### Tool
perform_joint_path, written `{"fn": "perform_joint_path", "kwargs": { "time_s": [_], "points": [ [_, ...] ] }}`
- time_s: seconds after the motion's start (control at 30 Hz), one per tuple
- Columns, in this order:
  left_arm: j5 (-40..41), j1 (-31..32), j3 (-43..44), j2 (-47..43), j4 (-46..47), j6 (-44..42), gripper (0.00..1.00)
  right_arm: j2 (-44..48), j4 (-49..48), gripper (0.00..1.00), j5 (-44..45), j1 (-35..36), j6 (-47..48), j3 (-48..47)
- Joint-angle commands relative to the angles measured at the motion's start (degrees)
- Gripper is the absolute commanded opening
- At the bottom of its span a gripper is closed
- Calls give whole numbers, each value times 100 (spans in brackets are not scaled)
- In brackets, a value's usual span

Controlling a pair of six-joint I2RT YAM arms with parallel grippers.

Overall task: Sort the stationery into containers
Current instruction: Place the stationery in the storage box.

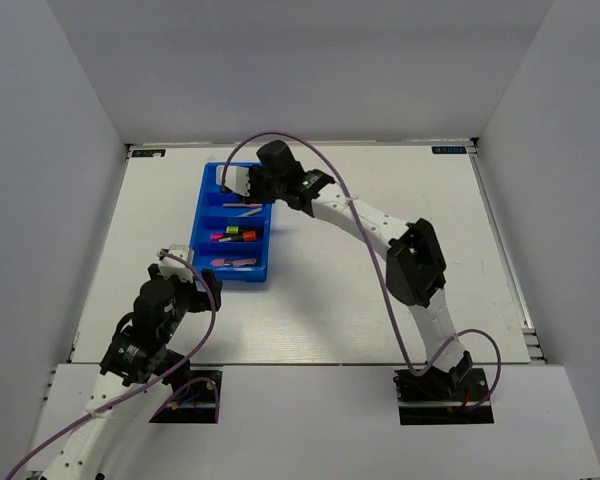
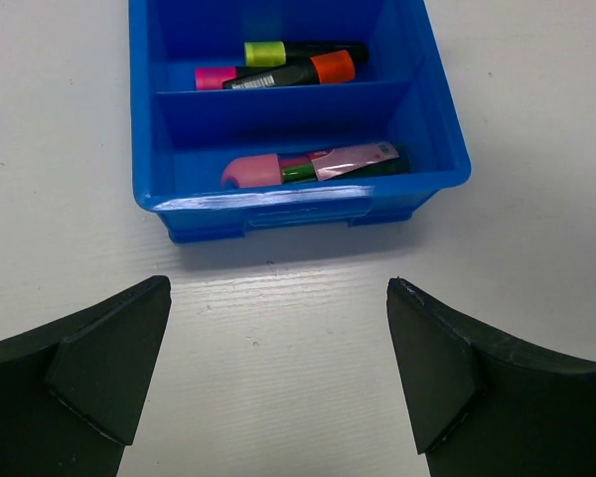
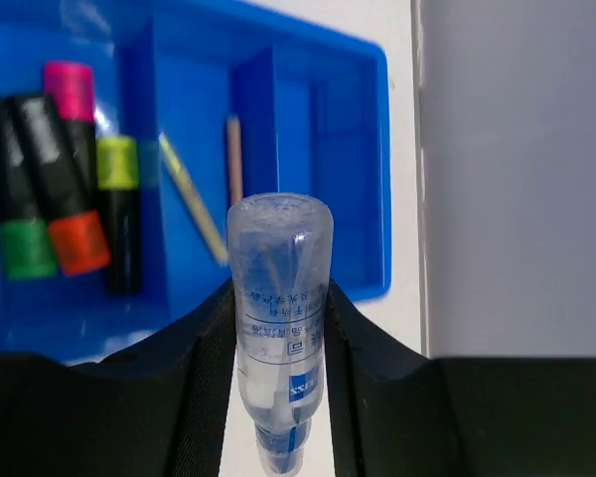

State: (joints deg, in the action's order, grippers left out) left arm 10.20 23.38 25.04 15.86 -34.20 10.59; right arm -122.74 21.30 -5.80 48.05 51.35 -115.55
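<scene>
White tabletop [image 1: 320,300] boxed by grey walls [image 1: 300,60]; right pincer [image 3: 278,294] grips tube [image 3: 279,248].

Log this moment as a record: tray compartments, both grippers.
tray: blue, four compartments in a row
near compartment: pink marker, with something green and dark against it
second compartment: highlighters, tips pink, yellow, orange, green
third compartment: two thin sticks
right gripper: shut on tube, over the tray's far end
left gripper: open, empty, short of the tray's near wall
</scene>
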Motion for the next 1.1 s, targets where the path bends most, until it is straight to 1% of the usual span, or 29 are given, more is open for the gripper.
{"fn": "perform_joint_path", "kwargs": {
  "time_s": [0.0,0.03,0.07,0.1,0.13,0.17,0.23,0.37,0.47,0.57,0.77,0.93,0.97,1.0,1.03,1.07],
  "points": [
    [132,-35,-8,-4,63,49,100,-598,-1867,0,-429,-86,-213,-348],
    [149,-17,10,-4,27,57,100,-794,-1788,0,-465,-129,-353,-694],
    [149,-35,27,5,53,57,100,-1196,-1691,0,-483,-147,-554,-1324],
    [149,-35,28,5,1,40,100,-1513,-1795,0,-448,-138,-582,-1513],
    [141,-26,45,-4,1,31,100,-1621,-1935,0,-448,-147,-600,-1654],
    [149,-35,45,-56,9,40,100,-1709,-2763,0,-474,-156,-513,-1473],
    [132,-26,28,-135,18,31,100,-1744,-3488,0,-667,-200,-355,-1113],
    [123,-35,-8,-171,62,22,100,-2113,-3325,0,-756,-217,-276,-1514],
    [105,-26,1,-162,27,22,100,-2289,-3571,0,-615,-226,58,-1462],
    [88,-26,1,-153,45,13,100,-2404,-3720,0,-545,-261,199,-1453],
    [70,-35,-8,-118,53,5,100,-2474,-3773,0,-685,-305,199,-1295],
    [70,-35,10,-48,62,-13,100,-2588,-3835,0,-615,-305,112,-1400],
    [62,-26,1,-56,27,-13,100,-2615,-3818,4,-606,-305,112,-1435],
    [70,-35,1,-65,44,-13,100,-2641,-3748,13,-571,-297,103,-1523],
    [62,-35,1,-48,62,-4,100,-2641,-3695,34,-554,-296,103,-1532],
    [61,-35,10,-56,19,-13,100,-2650,-3625,40,-527,-305,86,-1541]
  ]
}}
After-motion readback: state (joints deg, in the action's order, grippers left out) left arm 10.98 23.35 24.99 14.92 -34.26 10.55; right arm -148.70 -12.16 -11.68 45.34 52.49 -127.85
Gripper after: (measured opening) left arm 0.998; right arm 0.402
